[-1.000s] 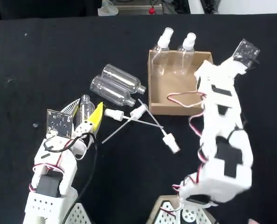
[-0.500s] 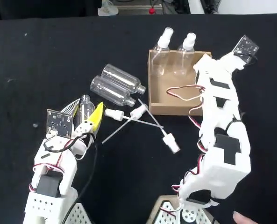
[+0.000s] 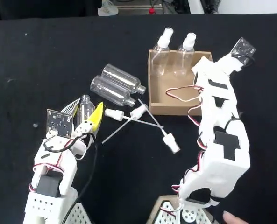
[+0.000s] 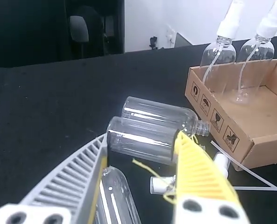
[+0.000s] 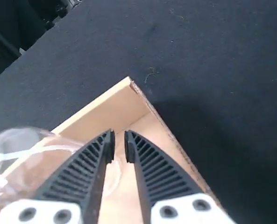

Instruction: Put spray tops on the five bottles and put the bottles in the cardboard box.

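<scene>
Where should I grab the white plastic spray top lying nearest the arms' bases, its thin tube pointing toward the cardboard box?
Grip the white plastic spray top by its chunky head, coming down from above, jaws across its width. It lies flat, and its thin tube looks too slender and crosses another top's tube.

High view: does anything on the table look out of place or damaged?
Nothing looks damaged or spilled. Three spray tops lie loose on the table, their tubes crossing, beside two uncapped bottles that lie on their sides.
</scene>
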Available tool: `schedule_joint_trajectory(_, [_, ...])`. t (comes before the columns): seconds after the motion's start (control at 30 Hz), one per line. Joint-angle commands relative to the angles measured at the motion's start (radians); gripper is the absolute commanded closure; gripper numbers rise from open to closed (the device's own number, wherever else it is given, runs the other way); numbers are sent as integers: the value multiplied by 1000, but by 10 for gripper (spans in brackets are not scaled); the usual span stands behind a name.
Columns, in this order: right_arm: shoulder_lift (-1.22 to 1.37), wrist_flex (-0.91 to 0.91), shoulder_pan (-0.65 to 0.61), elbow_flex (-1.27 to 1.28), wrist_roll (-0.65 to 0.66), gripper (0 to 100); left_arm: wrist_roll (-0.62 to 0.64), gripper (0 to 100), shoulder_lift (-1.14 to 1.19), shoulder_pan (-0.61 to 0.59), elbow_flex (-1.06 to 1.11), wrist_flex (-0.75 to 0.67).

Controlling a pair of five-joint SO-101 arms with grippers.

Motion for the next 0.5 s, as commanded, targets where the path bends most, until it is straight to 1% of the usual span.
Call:
schedule_joint_trajectory(0.0, [-4,2,-41,-61,0,984,-9,777,-11,2,-19,-20])
schedule_joint_trajectory(0.47, [-4,2,-71,-56,2,984,-9,777,-11,2,-19,-20])
